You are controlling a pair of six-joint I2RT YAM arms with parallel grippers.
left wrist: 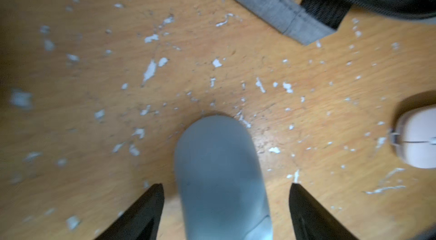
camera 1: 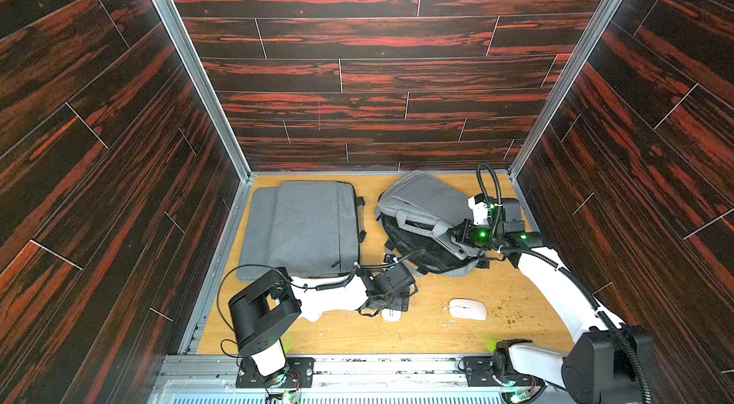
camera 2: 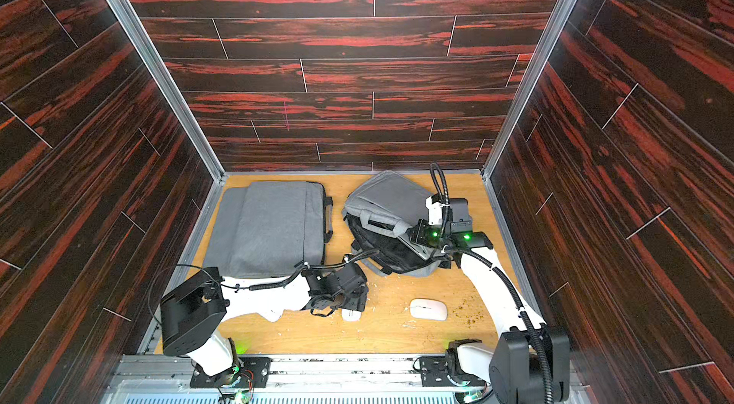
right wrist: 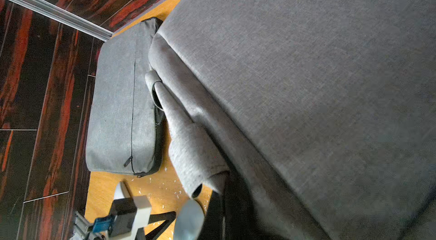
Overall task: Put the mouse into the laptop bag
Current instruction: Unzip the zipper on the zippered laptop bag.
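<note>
Where flecked wood (camera 1: pixel 437 336) shows, a smooth oval mouse (camera 1: pixel 468 309) lies.

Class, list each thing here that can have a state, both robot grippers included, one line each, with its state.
Left gripper: open, fingers straddling left mouse.
Left mouse: flat on table, not yet gripped.
Right mouse: flat on table, untouched.
Open grey bag: mouth gaping, top side lifted.
Flat grey bag: lying flat, visible zip closed.
Right gripper: shut, apparently pinching open grey bag's rim.
</note>
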